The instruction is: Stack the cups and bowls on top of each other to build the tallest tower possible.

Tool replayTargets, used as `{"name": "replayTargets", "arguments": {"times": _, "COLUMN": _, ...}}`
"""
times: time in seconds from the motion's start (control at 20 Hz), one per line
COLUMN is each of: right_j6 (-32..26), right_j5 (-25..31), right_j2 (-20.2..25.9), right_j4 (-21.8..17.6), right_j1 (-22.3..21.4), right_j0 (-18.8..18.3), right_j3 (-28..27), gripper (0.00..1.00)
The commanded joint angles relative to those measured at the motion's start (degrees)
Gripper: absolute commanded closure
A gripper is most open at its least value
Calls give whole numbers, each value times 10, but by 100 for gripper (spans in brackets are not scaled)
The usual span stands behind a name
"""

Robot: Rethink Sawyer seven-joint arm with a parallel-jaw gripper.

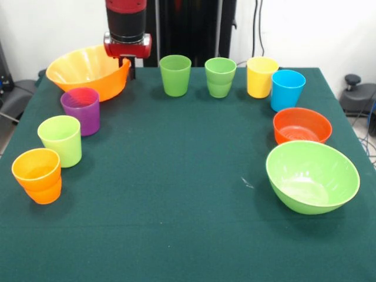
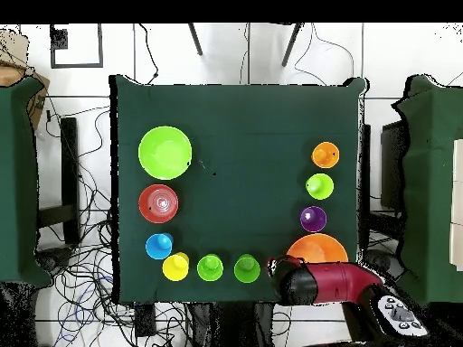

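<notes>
My gripper hangs at the right rim of the large orange bowl, at the table's far left; how it meets the rim is hidden. From above, the arm's head covers that bowl's edge. Along the far edge stand a green cup, a second green cup, a yellow cup and a blue cup. Purple, lime and orange cups line the left side. The red-orange bowl and lime-green bowl sit upright at the right.
The cups and bowls form an arc on the dark green tablecloth, open towards the near edge. Cables and chair legs lie on the floor around the table. Another green-covered table stands beside this one.
</notes>
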Motion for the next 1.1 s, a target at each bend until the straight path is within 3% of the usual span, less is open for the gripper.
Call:
{"name": "replayTargets", "arguments": {"times": 0.05, "right_j6": -44, "right_j5": 67, "right_j2": 76, "right_j4": 2, "right_j1": -20, "right_j0": 23, "right_j3": -10, "gripper": 100}}
{"name": "replayTargets", "arguments": {"times": 1.1, "right_j6": -47, "right_j5": 141, "right_j2": 111, "right_j4": 25, "right_j1": -105, "right_j0": 24, "right_j3": 27, "gripper": 100}}
